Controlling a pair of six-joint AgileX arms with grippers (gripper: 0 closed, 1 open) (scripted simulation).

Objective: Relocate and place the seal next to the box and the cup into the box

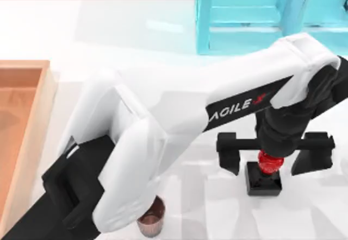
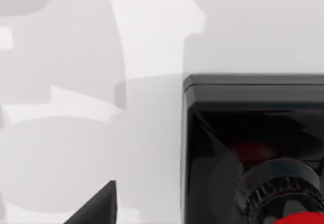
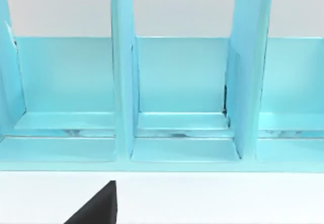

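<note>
White table (image 1: 109, 33), cyan shelf (image 1: 244, 17) behind, left gripper (image 1: 274, 158) straddling seal (image 1: 264, 176)

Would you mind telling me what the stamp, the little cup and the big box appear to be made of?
The black-based, red-knobbed seal looks like glossy plastic or lacquer, judging by its reflections. The small dark brown ribbed cup looks matte, perhaps ceramic or plastic; I can't tell which. The large light-brown box looks like wood, with pale plank walls and a reddish floor.
</note>
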